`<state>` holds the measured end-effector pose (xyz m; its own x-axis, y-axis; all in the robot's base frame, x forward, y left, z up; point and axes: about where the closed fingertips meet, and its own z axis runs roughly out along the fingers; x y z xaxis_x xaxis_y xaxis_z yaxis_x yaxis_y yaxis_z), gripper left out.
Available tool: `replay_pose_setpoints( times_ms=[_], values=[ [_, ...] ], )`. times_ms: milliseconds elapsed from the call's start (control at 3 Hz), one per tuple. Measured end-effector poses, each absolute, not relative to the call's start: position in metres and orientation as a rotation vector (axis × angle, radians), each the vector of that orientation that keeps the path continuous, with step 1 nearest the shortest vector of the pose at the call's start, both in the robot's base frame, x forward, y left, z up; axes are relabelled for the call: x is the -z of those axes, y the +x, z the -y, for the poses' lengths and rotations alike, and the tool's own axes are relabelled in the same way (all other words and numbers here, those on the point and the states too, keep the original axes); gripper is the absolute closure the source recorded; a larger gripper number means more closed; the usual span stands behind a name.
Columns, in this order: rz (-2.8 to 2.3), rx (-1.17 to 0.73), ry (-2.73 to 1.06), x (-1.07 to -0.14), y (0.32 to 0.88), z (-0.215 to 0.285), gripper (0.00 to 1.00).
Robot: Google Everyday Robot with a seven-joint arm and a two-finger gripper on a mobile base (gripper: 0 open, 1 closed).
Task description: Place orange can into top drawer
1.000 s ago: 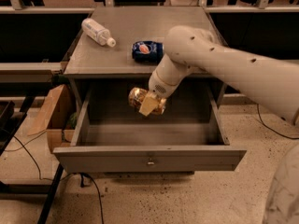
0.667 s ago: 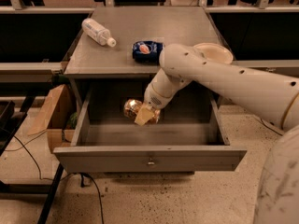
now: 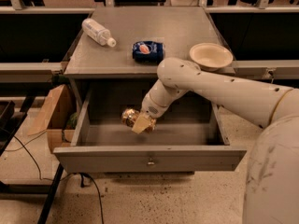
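- The arm (image 3: 224,92) is the biggest thing in view, and it reaches from the right side down into the top drawer (image 3: 149,157). We judge the placing step to be in hand, with the carry done and the release under way.
- The table (image 3: 187,27) stands directly above the top drawer, and its flat grey top is matte and level.
- The top drawer is pulled wide open. Its floor is bare grey metal, and a small latch (image 3: 150,162) sits at the middle of its front panel.
- A cardboard box (image 3: 53,111) leans just beside the drawer's left wall. Dark cables (image 3: 28,155) trail over the speckled floor below the drawer's left corner.
- On the table behind the drawer are a pale bowl (image 3: 210,55) over the right side, a white bottle (image 3: 97,31) lying over the left, and a blue can (image 3: 147,50) near the middle.
- The hand (image 3: 142,122) hangs inside the drawer, a little left of its middle, opening around the orange can (image 3: 128,116).
- The orange can is tilted within the drawer's walls, low over the floor. We cannot tell whether it touches the floor.
- We think the next move calls for finishing the release of the can. The hand must then lift out clear of the table's front edge above the drawer.
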<state>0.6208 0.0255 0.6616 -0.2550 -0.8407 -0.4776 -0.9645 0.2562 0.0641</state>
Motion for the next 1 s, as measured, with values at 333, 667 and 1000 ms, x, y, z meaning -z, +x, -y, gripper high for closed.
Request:
replay_pose_setpoints(
  times_ms=[333,667,1000],
  values=[
    [-2.188,-0.509,-1.638,-0.6574,0.6227,-0.0269,0.40],
    [-2.188,-0.511,-1.636,-0.6571,0.6229,-0.0270,0.07],
    [-2.188,-0.511,-1.636,-0.6571,0.6229,-0.0270,0.00]
  ],
)
